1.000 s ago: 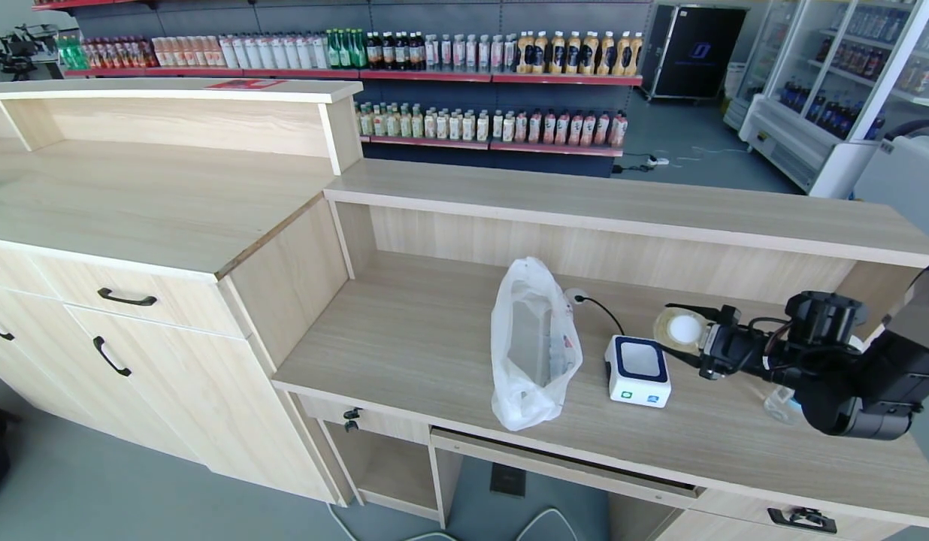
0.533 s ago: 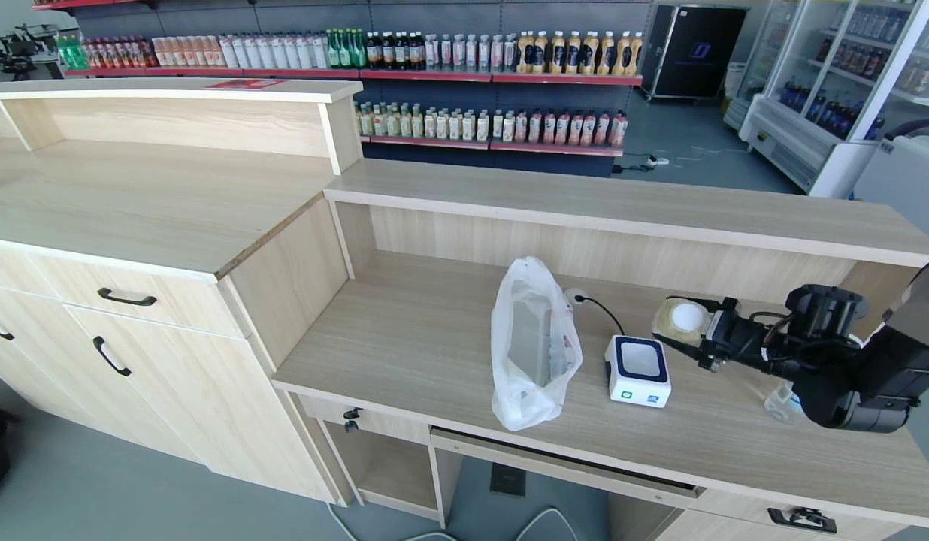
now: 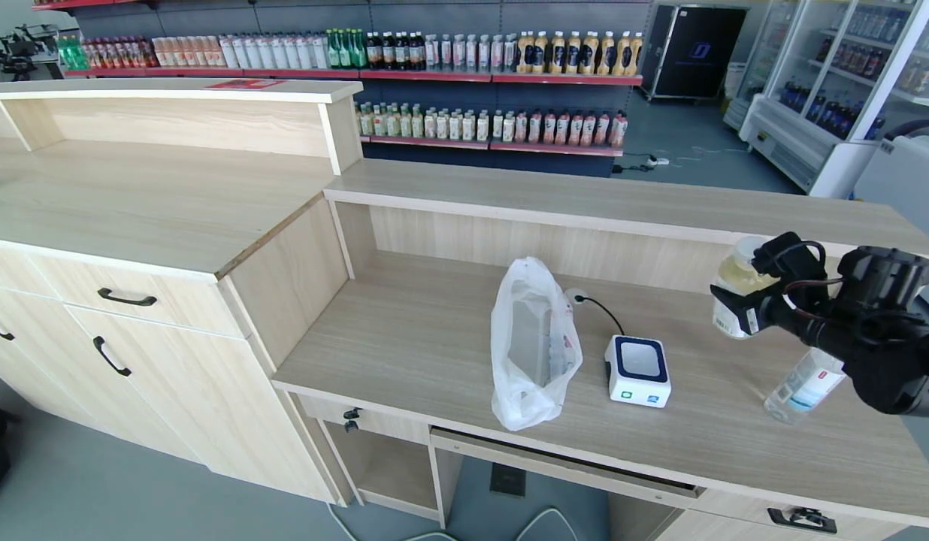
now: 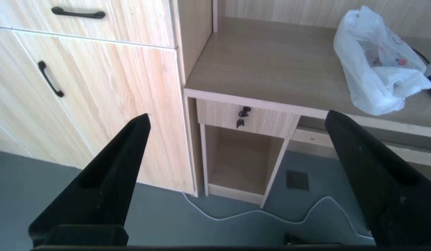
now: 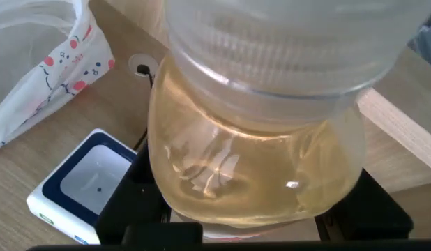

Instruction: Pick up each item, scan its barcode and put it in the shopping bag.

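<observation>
My right gripper (image 3: 744,302) is shut on a clear bottle of yellowish liquid (image 3: 735,279), held in the air above the right part of the lower counter. The right wrist view has the same bottle (image 5: 257,139) close up, above the white barcode scanner (image 5: 90,183). That scanner (image 3: 637,370) sits on the counter, left of and below the bottle. A white plastic shopping bag (image 3: 534,342) stands open just left of the scanner. My left gripper (image 4: 236,122) hangs open and empty, low beside the cabinet, well away from the bag (image 4: 377,63).
A second clear bottle (image 3: 804,386) stands on the counter under my right arm. The scanner's black cable (image 3: 601,309) runs to the back wall. A raised shelf (image 3: 622,207) overhangs the back of the counter. A taller cabinet (image 3: 149,210) stands on the left.
My right gripper has lifted the yellowish bottle off the counter, up and to the right. The clear bottle under the arm is now uncovered. Bag and scanner have not moved.
</observation>
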`<state>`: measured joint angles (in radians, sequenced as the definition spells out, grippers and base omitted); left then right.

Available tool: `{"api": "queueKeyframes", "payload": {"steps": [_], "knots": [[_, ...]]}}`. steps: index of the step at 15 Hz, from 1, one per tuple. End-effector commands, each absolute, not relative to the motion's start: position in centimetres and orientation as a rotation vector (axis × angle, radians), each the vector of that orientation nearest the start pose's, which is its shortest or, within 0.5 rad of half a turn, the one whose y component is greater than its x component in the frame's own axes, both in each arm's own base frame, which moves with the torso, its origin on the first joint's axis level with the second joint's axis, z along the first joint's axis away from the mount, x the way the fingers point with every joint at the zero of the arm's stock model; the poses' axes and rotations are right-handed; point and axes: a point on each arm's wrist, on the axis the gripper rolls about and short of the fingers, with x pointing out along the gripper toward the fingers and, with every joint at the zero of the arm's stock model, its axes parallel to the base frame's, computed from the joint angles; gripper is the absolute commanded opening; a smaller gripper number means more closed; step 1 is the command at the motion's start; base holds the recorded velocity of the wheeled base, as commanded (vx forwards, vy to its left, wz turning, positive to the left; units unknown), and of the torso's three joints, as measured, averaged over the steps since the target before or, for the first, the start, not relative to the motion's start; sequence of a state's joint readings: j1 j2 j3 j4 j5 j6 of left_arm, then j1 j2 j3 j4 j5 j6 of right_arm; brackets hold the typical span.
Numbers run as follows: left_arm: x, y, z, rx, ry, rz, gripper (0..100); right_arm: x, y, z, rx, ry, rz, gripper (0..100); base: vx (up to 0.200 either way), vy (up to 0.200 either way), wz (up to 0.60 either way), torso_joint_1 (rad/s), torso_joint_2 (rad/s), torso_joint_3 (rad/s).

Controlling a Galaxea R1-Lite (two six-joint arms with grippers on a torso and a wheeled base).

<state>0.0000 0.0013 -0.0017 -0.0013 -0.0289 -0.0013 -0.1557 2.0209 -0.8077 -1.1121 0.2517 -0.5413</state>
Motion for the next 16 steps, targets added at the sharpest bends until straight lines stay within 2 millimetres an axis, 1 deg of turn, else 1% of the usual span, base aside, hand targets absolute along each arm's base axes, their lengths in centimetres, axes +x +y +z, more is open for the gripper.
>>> {"api": "queueKeyframes", "payload": {"steps": [1, 2, 3, 6, 8, 9, 10, 12, 13, 15, 16], "knots": [[-2.3, -0.1, 7.6, -0.002, -0.002, -0.029, 100, 32.0, -4.9, 13.9, -0.48, 0.09, 0.042, 0, 0.0, 0.0, 0.0, 0.0, 0.0, 0.0], [-2.3, -0.1, 7.6, -0.002, -0.002, -0.029, 100, 30.6, -4.7, 14.0, -0.454, 0.081, 0.037, 0, 0.0, 0.0, 0.0, 0.0, 0.0, 0.0], [-2.3, -0.1, 7.6, -0.002, -0.002, -0.029, 100, 29.9, -4.6, 14.1, -0.451, 0.067, 0.028, 0, 0.0, 0.0, 0.0, 0.0, 0.0, 0.0], [-2.3, -0.1, 7.6, -0.002, -0.002, -0.029, 100, 29.8, -4.7, 14.7, -0.485, 0.05, -0.061, 0, 0.0, 0.0, 0.0, 0.0, 0.0, 0.0], [-2.3, -0.1, 7.6, -0.002, -0.002, -0.029, 100, 29.7, -4.6, 15.0, -0.515, 0.036, -0.05, 0, 0.0, 0.0, 0.6, 0.005, 0.0, 0.0], [-2.3, -0.1, 7.6, -0.002, -0.002, -0.029, 100, 29.7, -4.2, 15.3, -0.53, 0.014, -0.033, 0, 0.0, 0.0, 0.6, -0.002, 0.0, 0.002], [-2.3, -0.1, 7.6, -0.002, -0.002, -0.029, 100, 30.1, -2.8, 15.5, -0.551, -0.032, -0.001, 0, 0.0, 0.0, 0.6, -0.012, 0.0, 0.002], [-2.3, -0.1, 7.6, -0.002, -0.002, -0.029, 100, 31.2, -1.6, 15.6, -0.551, -0.059, 0.032, 0, 0.0, 0.0, 0.6, 0.005, 0.0, 0.0], [-2.3, -0.1, 7.6, -0.002, -0.002, -0.029, 100, 32.1, -0.6, 15.5, -0.507, -0.066, 0.077, 0, 0.0, 0.0, 0.0, 0.0, 0.0, 0.0], [-2.3, -0.1, 7.6, -0.002, -0.002, -0.029, 100, 35.2, 1.0, 13.5, -0.359, -0.044, 0.183, 0, 0.0, 0.0, 0.0, 0.0, 0.0, 0.0], [-2.3, -0.1, 7.6, -0.002, -0.002, -0.029, 100, 36.3, 1.2, 11.9, -0.333, -0.011, 0.195, 0, 0.0, 0.0, 0.0, 0.0, 0.0, 0.0]]}}
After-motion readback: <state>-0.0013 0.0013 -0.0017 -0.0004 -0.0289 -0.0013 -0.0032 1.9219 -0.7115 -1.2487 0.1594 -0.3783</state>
